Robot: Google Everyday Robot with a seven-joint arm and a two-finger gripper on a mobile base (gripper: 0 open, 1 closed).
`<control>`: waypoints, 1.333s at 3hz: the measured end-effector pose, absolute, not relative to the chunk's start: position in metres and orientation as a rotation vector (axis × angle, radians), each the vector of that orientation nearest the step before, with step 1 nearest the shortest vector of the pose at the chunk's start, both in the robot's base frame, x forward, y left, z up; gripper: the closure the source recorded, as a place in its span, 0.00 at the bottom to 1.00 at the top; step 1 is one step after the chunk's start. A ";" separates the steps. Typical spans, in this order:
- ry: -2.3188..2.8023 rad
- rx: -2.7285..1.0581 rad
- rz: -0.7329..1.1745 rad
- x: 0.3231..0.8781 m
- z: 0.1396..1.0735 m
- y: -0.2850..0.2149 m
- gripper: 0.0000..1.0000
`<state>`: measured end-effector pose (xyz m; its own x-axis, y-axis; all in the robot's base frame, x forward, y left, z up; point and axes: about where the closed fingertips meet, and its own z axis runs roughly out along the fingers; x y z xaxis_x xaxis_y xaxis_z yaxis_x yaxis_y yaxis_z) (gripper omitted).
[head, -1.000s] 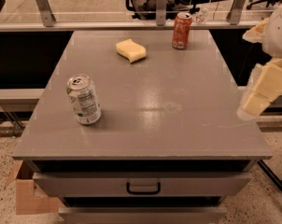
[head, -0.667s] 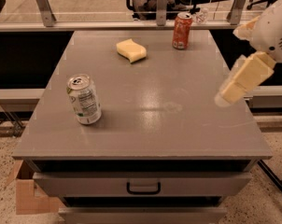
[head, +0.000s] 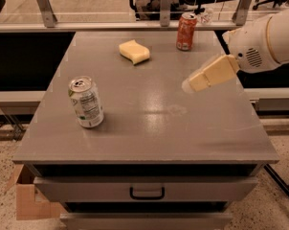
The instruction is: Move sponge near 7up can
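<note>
The pale yellow sponge [head: 134,51] lies flat at the back middle of the grey table [head: 149,123]. The 7up can [head: 86,102], silver-topped with a white and green label, stands upright at the front left, well apart from the sponge. My gripper [head: 191,84], with cream-coloured fingers, reaches in from the right on a white arm [head: 266,37]. It hangs above the table right of centre, to the right of and nearer than the sponge, holding nothing.
A red-orange soda can [head: 185,31] stands at the back right, right of the sponge. A metal rail with posts runs behind the table. A drawer with a black handle [head: 147,193] is below the front edge. A cardboard box [head: 27,200] sits on the floor at left.
My gripper and arm have moved left, from off the table's right edge to over the right part of the table. The sponge and both cans have not moved.
</note>
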<state>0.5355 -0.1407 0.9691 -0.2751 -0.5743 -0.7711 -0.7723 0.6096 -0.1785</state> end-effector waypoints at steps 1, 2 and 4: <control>1.907 -1.003 0.241 0.556 0.966 -0.127 0.00; 1.859 -0.951 0.195 0.570 0.977 -0.127 0.00; 1.827 -0.869 0.239 0.598 0.964 -0.119 0.00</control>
